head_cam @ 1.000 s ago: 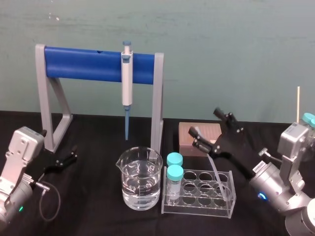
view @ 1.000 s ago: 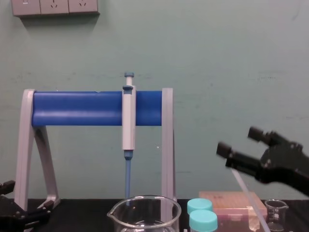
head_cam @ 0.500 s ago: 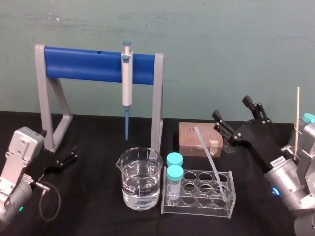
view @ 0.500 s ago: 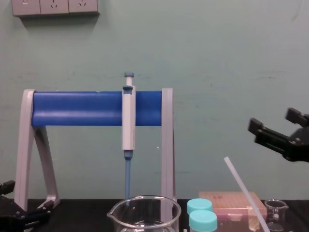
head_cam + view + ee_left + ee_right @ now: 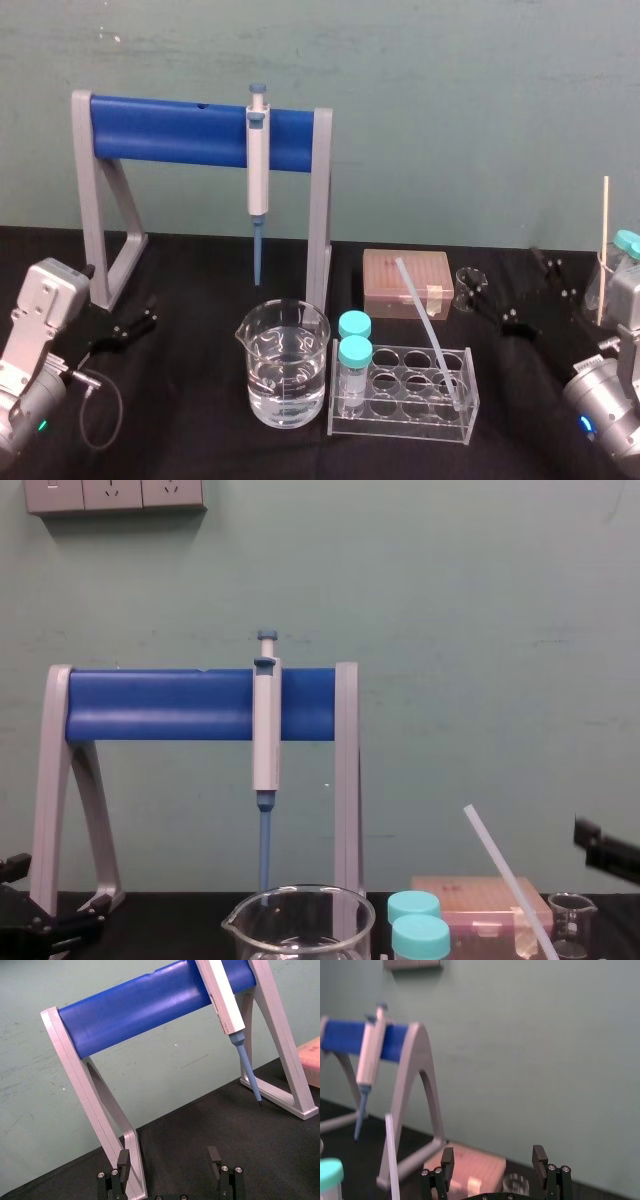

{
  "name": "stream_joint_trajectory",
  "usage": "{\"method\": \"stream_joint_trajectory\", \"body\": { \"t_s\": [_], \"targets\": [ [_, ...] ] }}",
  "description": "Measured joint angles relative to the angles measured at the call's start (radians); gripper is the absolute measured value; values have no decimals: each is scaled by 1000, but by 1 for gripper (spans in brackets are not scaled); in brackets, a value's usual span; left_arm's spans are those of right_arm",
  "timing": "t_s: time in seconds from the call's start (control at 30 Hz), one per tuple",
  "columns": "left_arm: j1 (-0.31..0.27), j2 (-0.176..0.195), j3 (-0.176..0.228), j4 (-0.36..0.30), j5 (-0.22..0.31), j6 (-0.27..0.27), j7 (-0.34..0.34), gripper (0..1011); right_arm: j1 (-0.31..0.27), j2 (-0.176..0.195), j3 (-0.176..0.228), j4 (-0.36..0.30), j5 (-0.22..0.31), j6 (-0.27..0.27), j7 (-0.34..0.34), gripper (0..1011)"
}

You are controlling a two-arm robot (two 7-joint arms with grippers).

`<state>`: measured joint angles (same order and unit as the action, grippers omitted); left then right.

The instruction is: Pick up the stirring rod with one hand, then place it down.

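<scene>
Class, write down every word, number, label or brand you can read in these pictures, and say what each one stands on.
No text can be read.
The pipette, stand, beaker, rod, box and sockets show no legible print.
The left tool and right tool show no readable marking.

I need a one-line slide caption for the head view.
Stirring rod leans in tube rack; right gripper open beside it, left gripper parked at left.
</scene>
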<state>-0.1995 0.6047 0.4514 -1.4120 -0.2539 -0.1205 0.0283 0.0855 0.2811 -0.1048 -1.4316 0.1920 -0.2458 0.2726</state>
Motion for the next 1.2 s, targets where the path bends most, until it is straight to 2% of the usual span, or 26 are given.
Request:
{"method": "stream_joint_trajectory", "body": {
  "t_s": [0.2, 1.2],
  "targets": [
    [0, 0, 0, 0, 0, 0, 0, 1000, -2, 3, -6, 1, -17, 78, -4, 1003],
    [0, 0, 0, 0, 0, 0, 0, 1000, -3, 3, -4, 1, -17, 65, -5, 1003]
  ]
}}
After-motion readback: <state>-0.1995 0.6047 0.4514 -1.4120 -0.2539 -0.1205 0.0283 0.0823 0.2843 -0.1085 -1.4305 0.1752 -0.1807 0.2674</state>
